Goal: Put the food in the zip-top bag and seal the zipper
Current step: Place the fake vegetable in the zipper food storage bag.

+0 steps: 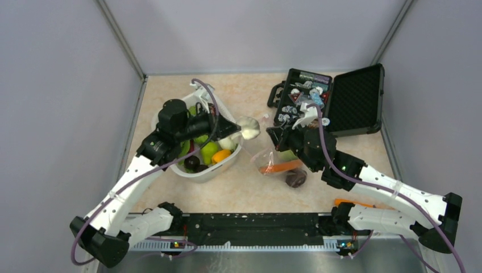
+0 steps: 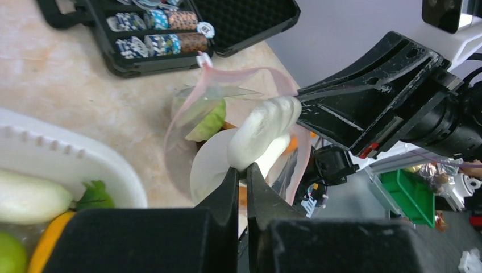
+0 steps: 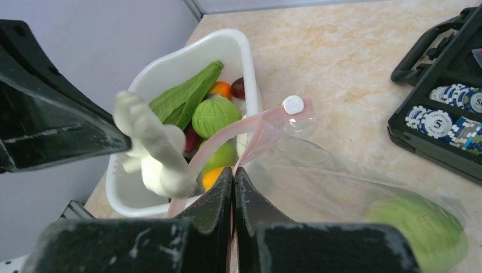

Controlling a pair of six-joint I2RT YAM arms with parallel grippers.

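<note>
1. Left gripper [image 2: 241, 173]: jaws pinch one end of the white mushroom cluster. The mushroom cluster hangs in the air at the centre of the left wrist view, right at the bag mouth and not yet inside.
2. Right gripper [image 3: 233, 176]: jaws pressed together on the zipper [image 3: 227, 133], pinching one lip of the strip. Likely reason: lifting that lip makes the zip-top bag [image 3: 341, 182] gape for the drop.
3. The bag sits centre-right in the top view, between the white tub [image 1: 204, 175] and the black case [image 1: 355, 96]. A green cabbage [image 3: 420, 224] and the orange carrot [image 1: 281, 167] are already in it. The dark purple piece [image 1: 295, 179] lies at its lower edge; whether it is inside the film is hard to tell.
4. The tub holds more food: green leafy pieces [image 3: 187, 94], another cabbage, and orange and dark bits. The task looks partway done. The zipper is unsealed, with the slider tab [image 3: 293, 104] at the raised end of the strip.
5. Room: the pink loop is a narrow opening. The mushroom cluster's tip is just beside the right gripper's finger, so entry probably needs to go down through the loop, away from that finger.
6. Edges: the tub rim is just left of the mouth. The case with poker chips [image 3: 440, 122] is close at the upper right. The bare table below the bag in the top view is the open side.
</note>
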